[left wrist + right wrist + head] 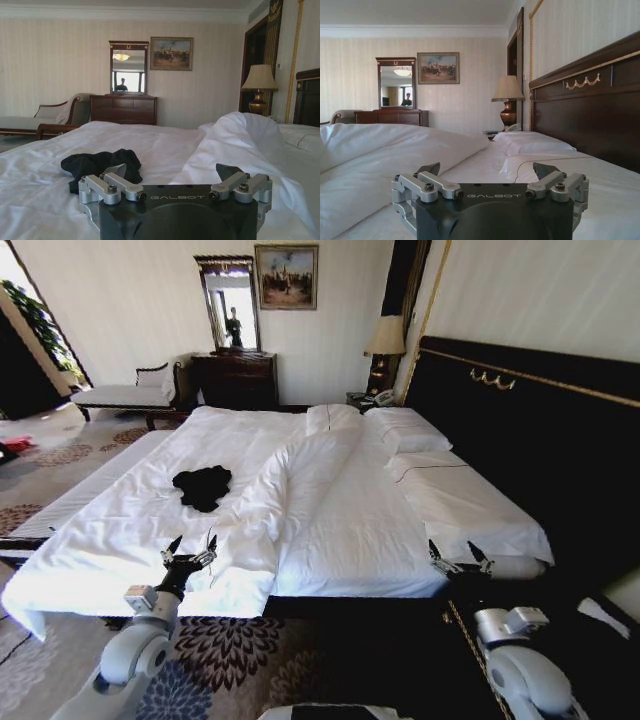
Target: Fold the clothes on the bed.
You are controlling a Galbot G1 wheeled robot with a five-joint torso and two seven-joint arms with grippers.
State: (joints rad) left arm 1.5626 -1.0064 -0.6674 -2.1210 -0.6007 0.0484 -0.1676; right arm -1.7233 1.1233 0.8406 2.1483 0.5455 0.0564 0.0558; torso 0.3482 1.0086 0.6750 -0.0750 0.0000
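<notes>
1. Left gripper (190, 548) is hanging over the near edge of the bed (350, 530), around 7 o'clock in the head view, with its fingers spread wide and nothing between them. The left wrist view (172, 180) shows the same thing: both fingers well apart over the white duvet (165, 145).
2. Right gripper (460, 558) sits over at roughly 4 o'clock, at the bed's near corner on the pillow side, also spread wide and empty. From its own wrist view (487, 176) it's looking along the mattress toward the pillows (532, 142) and the dark headboard (590, 105).
3. The clothes (203, 485), a crumpled black heap, lie on the duvet at about 12 o'clock from the left gripper, well apart from it. In the left wrist view the clothes (100, 165) are just past the fingers, not touching.
4. A raised ridge of duvet (290, 480) runs beside the clothes at their 3 o'clock.
</notes>
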